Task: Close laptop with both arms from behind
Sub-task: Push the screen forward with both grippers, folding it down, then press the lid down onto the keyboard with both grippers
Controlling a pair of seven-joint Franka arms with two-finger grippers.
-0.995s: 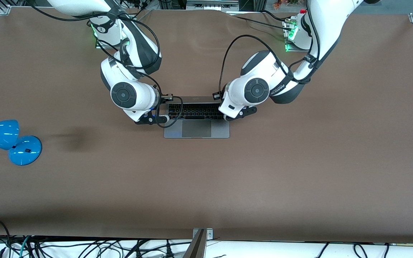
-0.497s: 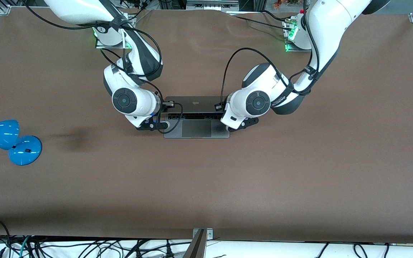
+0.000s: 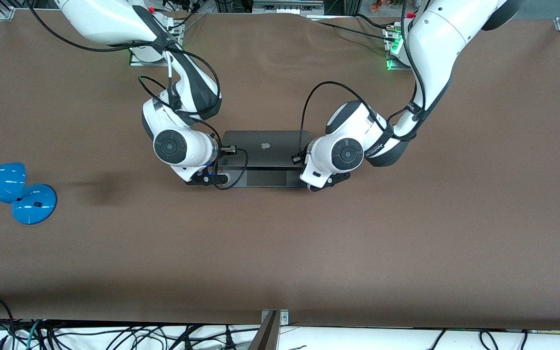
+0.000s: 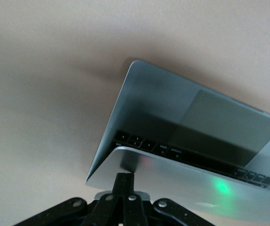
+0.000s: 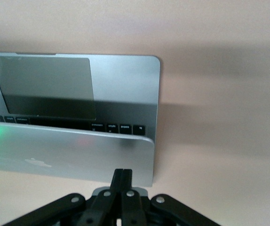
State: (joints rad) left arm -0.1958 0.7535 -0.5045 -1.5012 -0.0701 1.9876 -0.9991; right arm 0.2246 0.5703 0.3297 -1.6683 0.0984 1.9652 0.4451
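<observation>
Here the laptop (image 3: 265,154) sits just above the middle of the front frame on the brown table (image 3: 280,253), its lid tilted well down over the keyboard, logo up. The 2 grippers press on the lid's outer corners: the left gripper (image 4: 124,181) at the corner toward the left arm's end, fingers pressed together, its tip touching the lid; the right gripper (image 5: 122,178) likewise pressed together on its corner. A blue lamp (image 3: 10,190) lies at the frame's left edge.

Brown table (image 3: 309,253) w/ blue lamp (image 3: 10,192) at right arm's end; cables (image 3: 114,335) along front edge.
</observation>
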